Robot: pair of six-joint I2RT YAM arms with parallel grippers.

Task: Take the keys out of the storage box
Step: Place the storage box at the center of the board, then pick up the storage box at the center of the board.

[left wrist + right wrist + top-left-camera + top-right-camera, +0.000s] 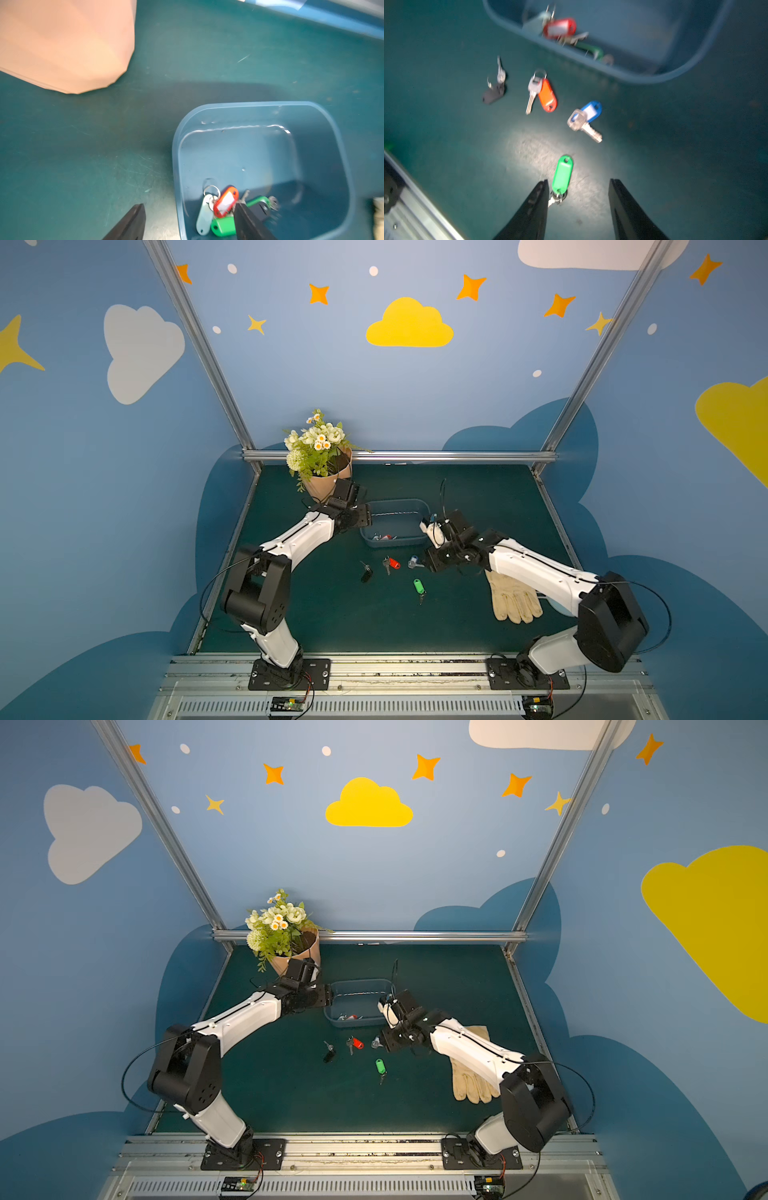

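Note:
The blue-grey storage box stands mid-table. Several keys lie in its near corner, with red, green and whitish tags, also seen from the right wrist. My left gripper is open and astride the box's left wall: one finger is over the mat, the other over the keys. Several keys lie on the mat in front of the box: a black fob, red, blue and green. My right gripper hangs open above the green-tagged key, holding nothing.
A peach flowerpot with white flowers stands just behind my left wrist. A cream glove lies under my right forearm. Aluminium rails edge the green mat.

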